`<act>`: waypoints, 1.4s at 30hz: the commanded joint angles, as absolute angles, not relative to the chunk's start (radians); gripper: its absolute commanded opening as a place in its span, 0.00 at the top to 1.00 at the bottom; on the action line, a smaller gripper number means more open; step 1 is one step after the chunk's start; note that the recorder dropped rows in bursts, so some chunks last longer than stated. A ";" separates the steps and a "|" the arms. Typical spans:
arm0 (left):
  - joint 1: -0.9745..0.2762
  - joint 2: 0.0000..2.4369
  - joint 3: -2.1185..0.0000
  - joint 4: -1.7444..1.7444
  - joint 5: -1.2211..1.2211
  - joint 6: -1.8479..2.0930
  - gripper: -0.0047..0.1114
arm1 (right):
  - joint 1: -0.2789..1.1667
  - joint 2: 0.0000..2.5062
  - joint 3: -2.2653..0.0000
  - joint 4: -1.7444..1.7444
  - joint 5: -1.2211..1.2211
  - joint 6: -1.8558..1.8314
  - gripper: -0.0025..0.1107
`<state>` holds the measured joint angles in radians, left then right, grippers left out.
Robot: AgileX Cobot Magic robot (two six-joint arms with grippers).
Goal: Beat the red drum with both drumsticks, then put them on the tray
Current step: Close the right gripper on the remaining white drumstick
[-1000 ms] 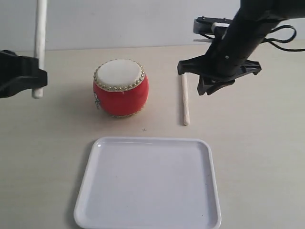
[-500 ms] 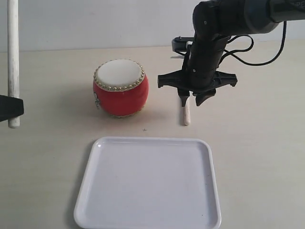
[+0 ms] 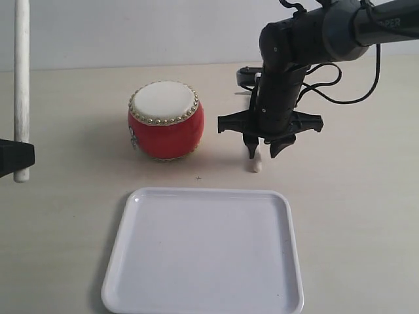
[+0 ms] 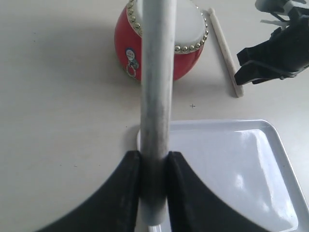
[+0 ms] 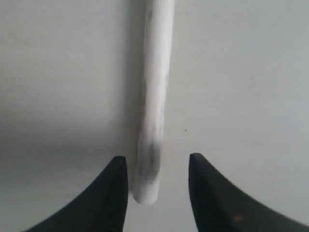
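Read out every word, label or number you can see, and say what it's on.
"PER": white letters on the black right robot arm; anything before them is unreadable.
Too blurred to read: round blue sticker on the glossy red barrel drum.
No other text visible.

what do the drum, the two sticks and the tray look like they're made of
Drum: glossy red shell, maybe lacquered wood or plastic; matte cream skin; gold metal-looking studs.
Upright stick and lying stick: pale, matte, grey-smudged, likely bare wood.
Tray: smooth white with glare, probably plastic.
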<state>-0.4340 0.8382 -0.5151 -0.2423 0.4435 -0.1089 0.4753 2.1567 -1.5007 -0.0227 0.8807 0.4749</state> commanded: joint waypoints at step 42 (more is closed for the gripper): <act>-0.430 0.834 -0.512 -0.239 0.418 -0.104 0.96 | 0.488 2.220 -1.543 -0.063 0.888 0.578 0.83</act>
<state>-0.4340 0.8382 -0.5151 -0.2423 0.4358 -0.1070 0.4871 2.2184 -1.5364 -0.0532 0.8859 0.5738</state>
